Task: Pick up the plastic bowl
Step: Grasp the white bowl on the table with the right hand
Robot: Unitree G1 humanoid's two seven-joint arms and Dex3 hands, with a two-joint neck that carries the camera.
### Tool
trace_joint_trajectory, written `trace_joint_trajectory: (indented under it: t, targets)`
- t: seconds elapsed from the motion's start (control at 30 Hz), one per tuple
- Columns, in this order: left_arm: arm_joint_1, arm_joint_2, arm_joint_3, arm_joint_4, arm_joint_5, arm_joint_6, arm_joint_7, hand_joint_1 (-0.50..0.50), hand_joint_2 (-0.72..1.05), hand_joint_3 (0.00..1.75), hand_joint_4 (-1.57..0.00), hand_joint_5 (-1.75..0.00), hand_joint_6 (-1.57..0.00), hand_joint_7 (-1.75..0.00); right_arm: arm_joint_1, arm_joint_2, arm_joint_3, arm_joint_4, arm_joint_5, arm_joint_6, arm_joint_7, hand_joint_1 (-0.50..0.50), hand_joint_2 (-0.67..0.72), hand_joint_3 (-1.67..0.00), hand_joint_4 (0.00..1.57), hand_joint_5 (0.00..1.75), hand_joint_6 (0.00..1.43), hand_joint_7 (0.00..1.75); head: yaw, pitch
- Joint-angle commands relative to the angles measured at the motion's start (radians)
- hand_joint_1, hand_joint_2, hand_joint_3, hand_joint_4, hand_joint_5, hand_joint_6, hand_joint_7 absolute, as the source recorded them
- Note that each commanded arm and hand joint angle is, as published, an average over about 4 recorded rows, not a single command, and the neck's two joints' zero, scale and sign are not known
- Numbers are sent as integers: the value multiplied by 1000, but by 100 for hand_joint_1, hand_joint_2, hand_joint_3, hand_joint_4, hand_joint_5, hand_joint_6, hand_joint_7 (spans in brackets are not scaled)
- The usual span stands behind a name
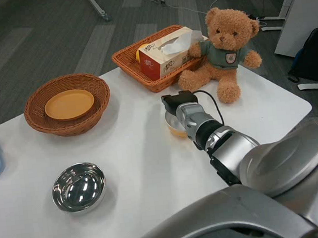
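Observation:
The plastic bowl [174, 130] is a small orange-yellow bowl at the middle right of the white table [140, 155], in front of the teddy bear. My right hand [178, 102] lies over it from above and covers most of it, so only the bowl's left and near edge show. The fingers point down at the bowl's far rim and are hidden from me, so whether they grip the bowl is unclear. The bowl looks to be at table level. My left hand is out of view.
A teddy bear [224, 52] sits just behind the hand. Behind it a rectangular wicker tray [133, 65] holds a tissue box [169, 51]. A round wicker basket [67, 104] with an orange plate stands left. A steel bowl [78, 187] lies front left.

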Motion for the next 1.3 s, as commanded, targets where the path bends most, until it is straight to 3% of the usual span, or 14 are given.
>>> trace_joint_trajectory:
  t: [0.03,0.1,0.17,0.23,0.3,0.4,0.43,0.53,0.57,0.73,0.97,1.1,1.3]
  targets:
    - [8,1,-3,11,-5,-7,1,-48,60,0,0,0,0,0,12,6,-6,28,11,-4,8,-46,65,0,0,0,0,2,0,-2]
    - [8,1,-4,10,-5,-7,1,-48,60,0,0,0,0,0,12,7,-7,28,16,-5,5,-46,60,0,0,10,0,9,0,-4]
    - [8,1,-5,9,-5,-7,1,-48,60,0,0,0,0,0,12,7,-7,28,21,-6,3,-46,55,0,0,44,0,21,1,-4]
    - [9,1,-5,9,-5,-7,1,-48,60,0,0,0,0,0,12,8,-12,27,25,-11,-1,-46,41,0,4,102,0,54,2,-5]
    - [10,1,-6,9,-5,-7,1,-48,60,0,0,0,0,0,13,10,-26,26,27,-23,-9,-45,19,-4,14,145,0,93,3,-5]
    - [12,1,-5,8,-5,-7,1,-48,60,0,0,0,0,0,16,16,-61,25,29,-50,-29,-40,-7,-20,34,170,0,129,4,-4]
    - [13,1,-5,7,-5,-7,1,-48,60,0,0,0,0,0,19,18,-66,23,30,-57,-38,-36,-10,-24,41,172,0,138,5,-4]
    - [15,1,-4,6,-5,-7,1,-48,60,0,0,0,0,0,25,21,-82,19,31,-77,-60,-23,-21,-38,88,167,0,164,5,-4]
    - [15,1,-4,6,-5,-7,1,-48,60,0,0,0,0,0,25,22,-86,19,31,-81,-63,-18,-22,-42,105,162,0,168,6,-4]
    - [16,1,-3,8,-6,-7,1,-48,60,0,0,0,0,0,40,24,-90,-9,51,-105,-69,-2,-22,-48,144,131,7,171,6,-6]
    - [16,1,-6,8,-7,-7,1,-48,60,0,0,0,0,0,78,24,-82,-133,76,-141,-66,8,-11,-52,153,126,69,161,10,-3]
    - [16,0,-6,8,-7,-7,1,-48,60,0,0,0,0,0,116,23,-68,-253,84,-144,-51,12,-10,-50,155,124,69,161,20,5]
    - [16,-1,-10,9,-7,-7,1,-48,60,0,0,0,0,0,162,13,-31,-451,88,-124,29,12,-10,-56,157,116,71,161,47,20]
